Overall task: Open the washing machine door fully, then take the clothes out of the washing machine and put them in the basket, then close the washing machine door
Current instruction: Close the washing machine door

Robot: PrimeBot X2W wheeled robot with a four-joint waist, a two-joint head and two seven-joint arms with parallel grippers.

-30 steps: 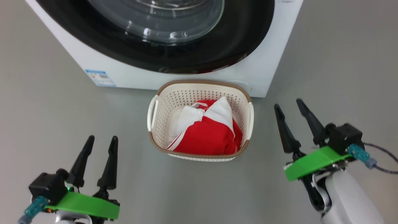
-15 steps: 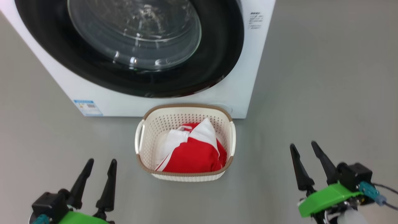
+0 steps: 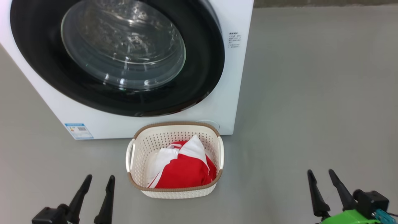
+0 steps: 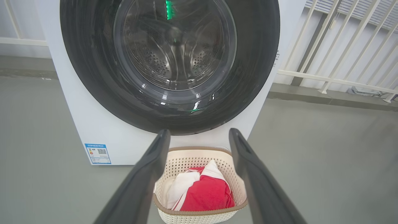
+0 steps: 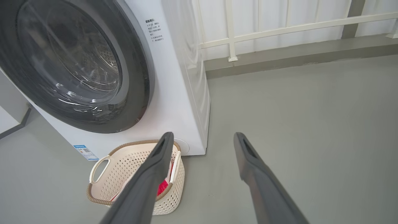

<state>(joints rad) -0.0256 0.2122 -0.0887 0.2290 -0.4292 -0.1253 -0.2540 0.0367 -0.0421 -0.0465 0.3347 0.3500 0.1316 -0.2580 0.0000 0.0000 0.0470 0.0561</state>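
Observation:
The white washing machine point(image 3: 230, 77) stands on the floor with its black-rimmed door point(image 3: 121, 56) lying flat against the front, the steel drum dim behind the glass point(image 4: 174, 46). Directly before it sits the cream basket point(image 3: 174, 193), holding the red and white clothes point(image 3: 183, 168). At the lower left my left gripper point(image 3: 99, 179) is open with nothing in it, short of the basket's left side. My right gripper point(image 3: 320, 172) is open and bare too, well to the basket's right. The basket point(image 4: 199, 214) lies between the left fingers point(image 4: 149, 174) in the left wrist view.
Grey floor point(image 3: 311, 93) spreads wide to the right of the machine. A white railing point(image 5: 279, 28) and a low step run behind it. A small blue label point(image 3: 78, 130) marks the machine's lower left corner.
The head camera has tilted up, so the machine, door and basket sit lower in the picture. Both grippers have dropped toward the bottom edge, still open.

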